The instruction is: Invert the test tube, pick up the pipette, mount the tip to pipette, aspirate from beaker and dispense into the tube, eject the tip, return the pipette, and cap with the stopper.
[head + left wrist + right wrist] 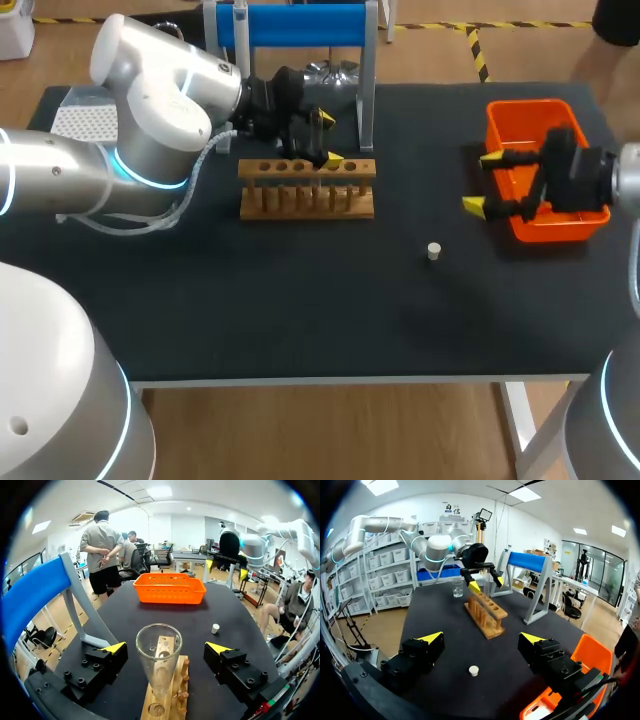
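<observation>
Two grippers hang open over the black table [200, 300], and neither holds anything. I take the table's far edge in the head view as 12 o'clock. My left arm comes in from 9 o'clock with its elbow bent. Its wrist is turned so that the left gripper [328, 138] points toward 3 o'clock above the wooden rack [307, 187]. That rack sits just on the 12 o'clock side of the table's middle. One yellow tip hangs over the rack's far side, the other at its top rail near the 3 o'clock end.

From the left wrist I see the test tube [159, 660] standing upright in a hole of the rack, its open mouth toward the camera. It is between the fingers [115, 647], which are spread wide and both apart from the glass.

My right arm enters from 3 o'clock, forearm roughly level. The right gripper [483, 182] points toward 9 o'clock over the 9 o'clock side of the orange basket [525, 108]. Its fingers are wide with nothing between them. The basket itself sits at 2 o'clock.

A small white stopper [434, 251] stands alone on the table, toward 4 o'clock from the middle, apart from both rack and basket. In the right wrist view it is ahead of that gripper, down on the table. The same view shows a glass beaker [458, 588] beyond the rack, under my left arm. A blue stand [300, 25] rises at 12 o'clock behind the rack.
</observation>
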